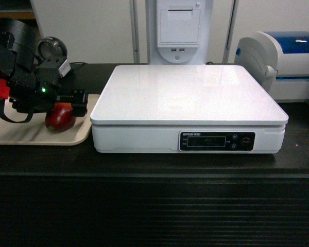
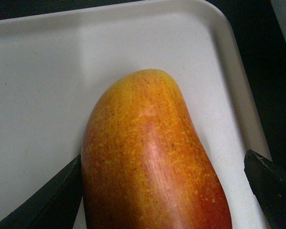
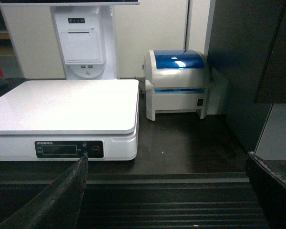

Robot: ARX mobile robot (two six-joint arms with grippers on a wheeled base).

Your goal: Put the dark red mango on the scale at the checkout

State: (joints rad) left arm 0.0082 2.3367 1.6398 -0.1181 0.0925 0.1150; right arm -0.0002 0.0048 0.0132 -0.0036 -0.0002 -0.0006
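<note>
Step in hand: the grasp. Left of your head view, your left end effector [image 1: 67, 105] sits over the mango [image 1: 59, 117], which lies on the beige tray [image 1: 82, 135]. Wrist view: jaws spread either side of the fruit, not yet closed on it.

Next, by my judgement: close, lift, carry right onto the scale [image 1: 190, 92].

Surface: dark table [image 1: 154, 162]; printer [image 1: 283, 64] far right.

Right end effector [image 3: 167, 191]: open, empty.

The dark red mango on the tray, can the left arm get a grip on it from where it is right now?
Probably yes. The left tool is open and straddles the dark red mango, one finger touching its side, the other standing off. The mango lies on the beige tray, and nothing sits between them.
</note>
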